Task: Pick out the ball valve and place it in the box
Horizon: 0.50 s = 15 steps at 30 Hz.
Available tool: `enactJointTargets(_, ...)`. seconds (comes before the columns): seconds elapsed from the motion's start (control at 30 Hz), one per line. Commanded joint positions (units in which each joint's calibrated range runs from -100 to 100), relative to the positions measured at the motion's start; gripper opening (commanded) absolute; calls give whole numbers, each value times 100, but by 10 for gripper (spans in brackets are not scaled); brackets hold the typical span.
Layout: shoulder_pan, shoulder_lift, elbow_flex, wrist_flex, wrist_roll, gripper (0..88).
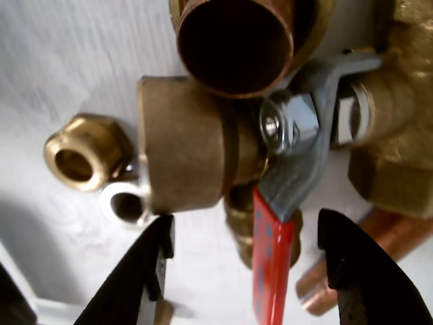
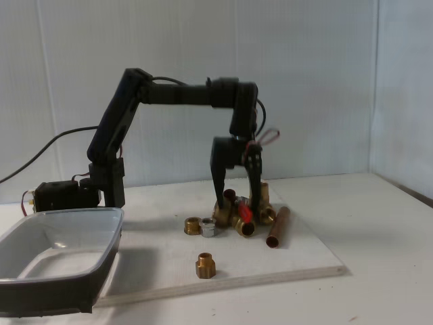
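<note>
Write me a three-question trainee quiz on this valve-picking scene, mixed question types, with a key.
1. True or false: in the fixed view the gripper stands open over the pile of fittings.
2. Multiple choice: in the fixed view the box lies A) right of the pile, B) left of the pile, C) behind the arm.
3. Fill in: in the wrist view the ball valve has a lever handle coloured ____.

Key: 1 true. 2 B. 3 red; it runs down between the two dark fingers.
</note>
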Motion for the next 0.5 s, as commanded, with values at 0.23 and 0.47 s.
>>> enactJointTargets(0.23, -38, 376, -830, 60, 10, 227)
enactJointTargets(0.47, -23, 350, -866, 60, 10, 227)
